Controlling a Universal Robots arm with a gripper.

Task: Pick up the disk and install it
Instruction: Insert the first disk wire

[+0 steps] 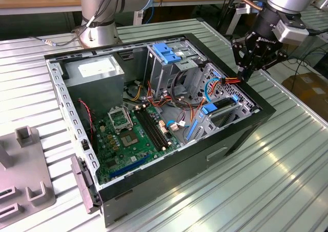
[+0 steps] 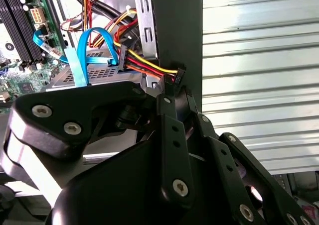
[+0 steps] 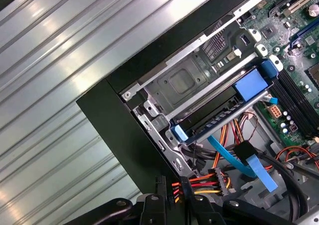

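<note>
Blue-framed disk [image 3: 227, 108], one, in bay

the open computer case [image 1: 154, 191] lies on the bench [image 1: 287, 180]. inside it, the motherboard [image 1: 133, 134] sits toward the exterior view's left, with the power supply box [image 1: 97, 70] behind it. the disk [image 1: 223, 106] sits in the bay at the case's right wall. the hand [image 1: 246, 70] hangs just above that wall, at a cable connector [image 3: 162, 187].

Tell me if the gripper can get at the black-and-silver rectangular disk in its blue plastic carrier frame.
Probably, though not cleanly: the gripper hangs near the disk, whose upper edge is bare, but a red-and-yellow wire bundle lies between them.
</note>
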